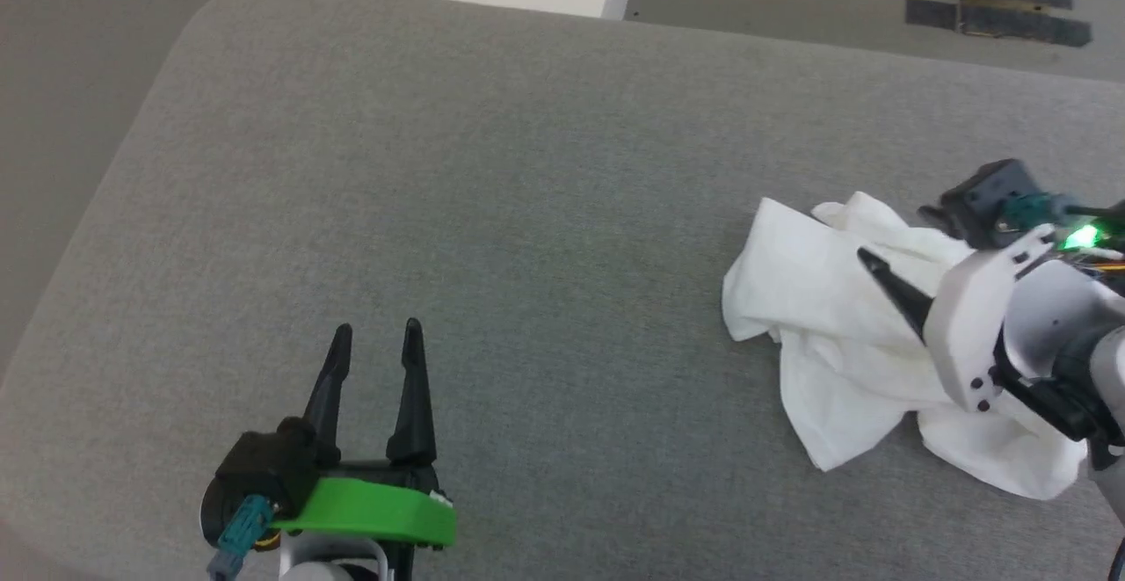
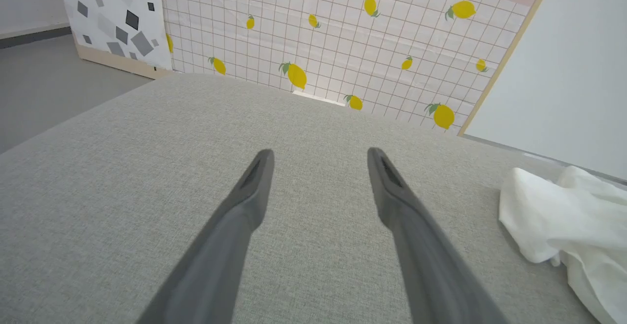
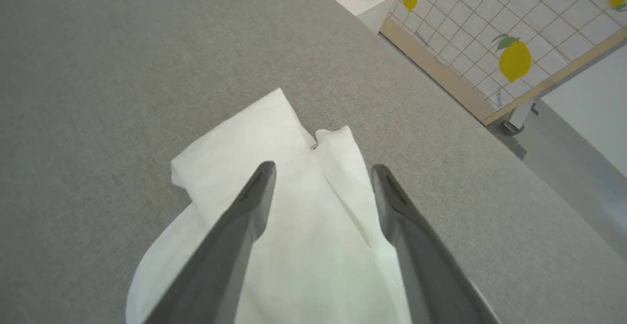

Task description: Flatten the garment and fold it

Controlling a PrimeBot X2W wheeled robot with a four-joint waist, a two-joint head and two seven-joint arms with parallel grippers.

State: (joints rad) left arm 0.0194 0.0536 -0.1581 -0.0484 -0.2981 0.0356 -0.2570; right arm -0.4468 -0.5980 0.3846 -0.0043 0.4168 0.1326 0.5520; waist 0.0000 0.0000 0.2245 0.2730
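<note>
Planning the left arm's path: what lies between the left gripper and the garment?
Bare grey padded surface lies between left gripper and garment, seen in head view.

Light: bright, even | Shadows: faint, soft | Glare: garment [image 1: 835,317] washed out — folds barely read | Edges: wrist views bowed

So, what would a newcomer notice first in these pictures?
The crumpled white garment at the right of the grey padded surface draws the eye first. The right gripper is open over it, and the left gripper hangs open at the lower left.
</note>
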